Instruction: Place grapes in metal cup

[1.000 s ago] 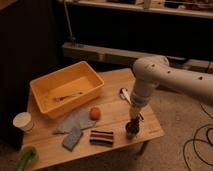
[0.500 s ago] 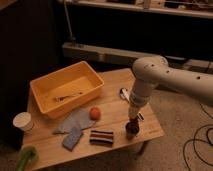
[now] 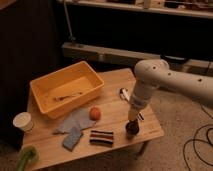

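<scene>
My white arm comes in from the right and points straight down near the table's front right edge. My gripper (image 3: 130,113) sits directly over the metal cup (image 3: 131,134), a small dark cylinder on the wood, and is well above its rim. A dark lump at the gripper's tip may be the grapes, but I cannot tell them apart from the cup or the gripper. No grapes lie elsewhere on the table.
A yellow bin (image 3: 66,90) holding utensils stands at the back left. An orange fruit (image 3: 94,113), a grey-blue cloth (image 3: 75,122), a blue sponge (image 3: 72,138) and a striped block (image 3: 102,137) lie mid-table. A white paper cup (image 3: 23,121) stands far left, a spoon (image 3: 124,93) behind the arm.
</scene>
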### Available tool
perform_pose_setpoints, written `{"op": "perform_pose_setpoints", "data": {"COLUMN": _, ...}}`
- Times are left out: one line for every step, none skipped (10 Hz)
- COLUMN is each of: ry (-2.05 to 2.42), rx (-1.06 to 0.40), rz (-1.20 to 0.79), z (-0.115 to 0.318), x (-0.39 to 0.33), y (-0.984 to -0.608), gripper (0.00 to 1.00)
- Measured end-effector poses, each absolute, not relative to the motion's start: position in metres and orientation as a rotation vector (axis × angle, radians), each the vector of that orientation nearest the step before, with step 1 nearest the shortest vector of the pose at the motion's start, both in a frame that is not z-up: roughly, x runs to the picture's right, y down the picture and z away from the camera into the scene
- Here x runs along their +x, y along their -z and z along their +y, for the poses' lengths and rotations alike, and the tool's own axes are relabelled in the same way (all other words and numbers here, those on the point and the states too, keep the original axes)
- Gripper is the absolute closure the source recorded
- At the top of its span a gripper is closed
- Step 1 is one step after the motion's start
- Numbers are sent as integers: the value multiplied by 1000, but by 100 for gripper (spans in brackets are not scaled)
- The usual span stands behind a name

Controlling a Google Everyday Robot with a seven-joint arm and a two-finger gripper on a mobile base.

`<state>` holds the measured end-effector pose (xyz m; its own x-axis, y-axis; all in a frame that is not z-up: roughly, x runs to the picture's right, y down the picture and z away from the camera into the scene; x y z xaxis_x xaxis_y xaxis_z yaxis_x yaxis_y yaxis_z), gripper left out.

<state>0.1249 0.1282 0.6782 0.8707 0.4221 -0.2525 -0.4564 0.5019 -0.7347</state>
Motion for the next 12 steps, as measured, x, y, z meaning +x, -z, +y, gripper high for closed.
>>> {"op": "perform_pose_setpoints", "data": {"ry": -531, "rx": -906, "rz": 40, "z": 129, "x": 124, "y": -679, "gripper": 64}}
{"op": "perform_pose_setpoints", "data": {"ry": -534, "rx": -914, "rz": 39, "z": 131, "x": 125, "y": -680, "gripper": 54}}
{"op": "perform_pose_setpoints", "data": {"ry": -537, "rx": -926, "rz": 40, "z": 133, "x": 126, "y": -681, "gripper": 43}}
{"op": "perform_pose_setpoints", "data": {"ry": -539, "rx": -939, "rz": 42, "z": 134, "x": 127, "y": -683, "gripper": 32}}
{"op": "perform_pose_setpoints", "data": {"ry": -539, "rx": -945, "rz": 43, "z": 134, "x": 127, "y": -684, "gripper": 25}}
{"op": "perform_pose_setpoints", "data": {"ry": -538, "rx": -952, "rz": 43, "z": 135, "x": 128, "y": -685, "gripper": 20}}
{"op": "perform_pose_setpoints", "data": {"ry": -538, "rx": -951, "rz": 43, "z": 135, "x": 128, "y": -685, "gripper": 20}}
{"op": "perform_pose_setpoints", "data": {"ry": -538, "rx": -951, "rz": 43, "z": 135, "x": 128, "y": -685, "gripper": 20}}
{"op": "perform_pose_setpoints", "data": {"ry": -538, "rx": -951, "rz": 43, "z": 135, "x": 128, "y": -685, "gripper": 20}}
{"op": "perform_pose_setpoints", "data": {"ry": -538, "rx": -951, "rz": 43, "z": 135, "x": 128, "y": -685, "gripper": 20}}
{"op": "perform_pose_setpoints", "data": {"ry": -538, "rx": -952, "rz": 44, "z": 135, "x": 128, "y": -685, "gripper": 20}}
{"op": "perform_pose_setpoints", "data": {"ry": -538, "rx": -951, "rz": 43, "z": 135, "x": 128, "y": -685, "gripper": 20}}
